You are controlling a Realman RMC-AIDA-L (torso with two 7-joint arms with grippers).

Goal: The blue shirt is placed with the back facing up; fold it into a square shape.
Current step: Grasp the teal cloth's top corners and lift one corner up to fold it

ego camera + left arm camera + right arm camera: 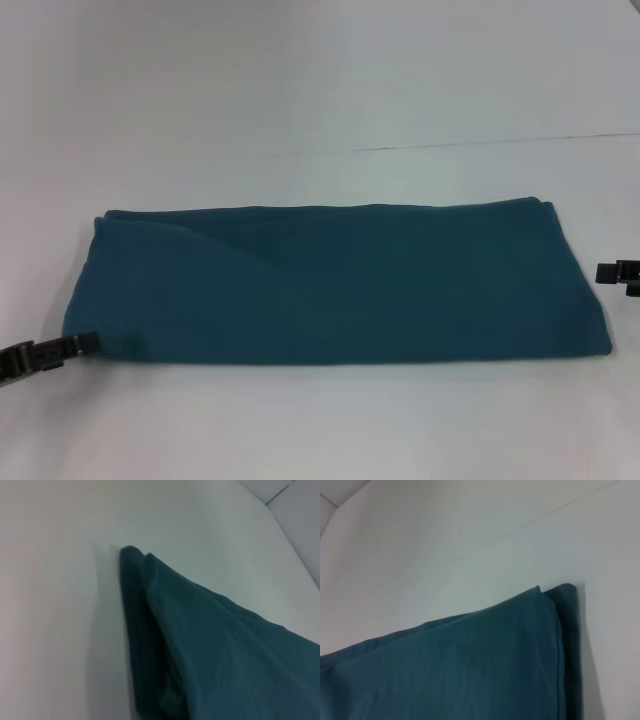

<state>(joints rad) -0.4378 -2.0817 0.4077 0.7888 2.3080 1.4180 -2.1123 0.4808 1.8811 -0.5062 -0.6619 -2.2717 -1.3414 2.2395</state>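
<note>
Blue shirt (340, 285): folded into a long flat band on the white table (320, 80), long axis running side to side between the two grippers, ends pointing toward each arm. Sleeves and sides judged already turned in; a diagonal crease visible across the half nearer the left gripper. Step in hand, as judged: the crosswise fold that shortens the band to a square, not yet begun. Left gripper (88, 343): low at the shirt's near corner on its own side, tip touching or just beside the hem; finger state cannot be told. Right gripper (612, 272): just beside the opposite end, apart from the cloth; finger state cannot be told. Wrist views: stacked fabric edges only, directly ahead of each tool, layers slightly offset. Next move, as judged: pinch all layers at one end, lift, carry across to the other end, align edges.
</note>
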